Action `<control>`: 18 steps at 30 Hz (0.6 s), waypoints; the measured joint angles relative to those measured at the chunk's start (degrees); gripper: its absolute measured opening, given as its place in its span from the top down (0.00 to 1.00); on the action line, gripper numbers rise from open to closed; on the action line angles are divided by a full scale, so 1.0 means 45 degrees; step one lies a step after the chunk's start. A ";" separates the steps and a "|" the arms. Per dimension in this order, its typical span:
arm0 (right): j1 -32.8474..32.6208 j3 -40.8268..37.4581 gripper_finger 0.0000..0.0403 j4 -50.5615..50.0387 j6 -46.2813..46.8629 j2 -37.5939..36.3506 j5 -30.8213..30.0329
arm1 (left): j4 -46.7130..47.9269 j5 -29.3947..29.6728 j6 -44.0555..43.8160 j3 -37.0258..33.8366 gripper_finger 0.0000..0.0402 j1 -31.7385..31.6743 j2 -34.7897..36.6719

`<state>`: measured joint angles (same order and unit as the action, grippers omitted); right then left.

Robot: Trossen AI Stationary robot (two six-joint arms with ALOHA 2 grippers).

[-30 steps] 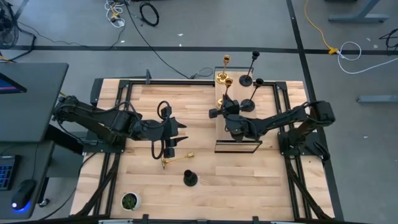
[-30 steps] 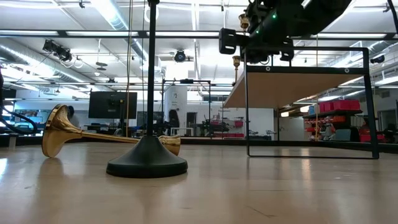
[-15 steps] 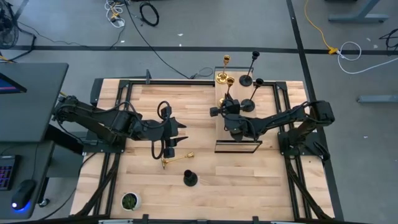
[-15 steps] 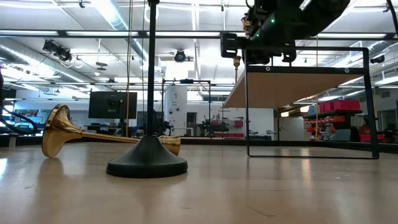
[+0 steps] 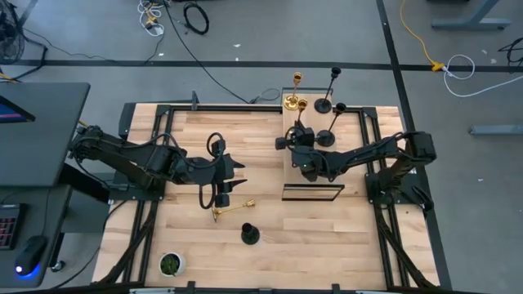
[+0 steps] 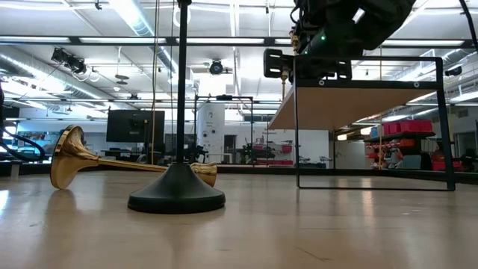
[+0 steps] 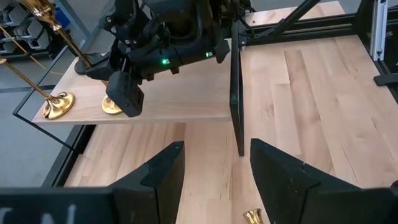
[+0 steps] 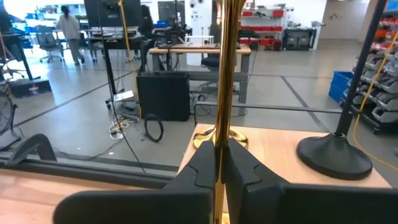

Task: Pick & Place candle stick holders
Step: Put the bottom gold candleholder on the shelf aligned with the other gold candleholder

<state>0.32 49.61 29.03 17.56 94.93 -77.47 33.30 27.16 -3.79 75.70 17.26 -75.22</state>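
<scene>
A gold candle stick holder (image 8: 222, 74) stands upright over the raised wooden shelf (image 5: 314, 173), and my right gripper (image 8: 219, 163) is shut on it. Farther along the shelf stand another gold holder (image 5: 294, 91) and two black ones (image 5: 326, 100) (image 5: 329, 131), each on its round base. On the table, a gold holder (image 5: 233, 210) lies on its side and a black one (image 5: 250, 235) stands upright. My left gripper (image 7: 214, 180) hangs open above the lying gold holder, with nothing between its fingers. My right gripper pinches the gold holder's thin stem (image 8: 221, 140) between its two fingers. The fingers come in level and lie across the stem, which stays upright. Its base (image 7: 112, 107) is at the shelf board under the fingers; I cannot tell whether it rests there.
A small green plant pot (image 5: 170, 263) sits at the table's near left corner. The shelf's black frame (image 6: 373, 58) stands on thin legs right of the middle. The bare wooden table (image 5: 327, 237) lies between the shelf and the near edge.
My right gripper has crept a little toward the table's far edge along the shelf, carrying the gold holder, which stays upright. My left gripper has kept still.
</scene>
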 joint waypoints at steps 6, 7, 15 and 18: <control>-0.0004 0.0004 0.98 0.0082 -0.0579 0.0008 0.0428 | 0.0025 0.0000 0.0005 -0.0005 0.54 0.0000 0.0000; -0.0030 0.0004 0.98 0.0191 -0.0875 -0.0011 0.0473 | 0.0022 0.0000 0.0005 -0.0005 0.54 0.0000 0.0000; -0.0199 -0.0001 0.87 0.0474 -0.1675 -0.0012 0.0449 | 0.0024 0.0000 0.0003 -0.0010 0.54 0.0004 -0.0001; -0.0198 -0.0001 0.81 0.0479 -0.1700 -0.0012 0.0316 | 0.0025 -0.0173 0.0000 -0.0010 0.54 0.0000 -0.0002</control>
<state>-0.57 49.60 31.18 9.91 94.87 -76.05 33.41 26.38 -3.79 75.66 17.26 -75.23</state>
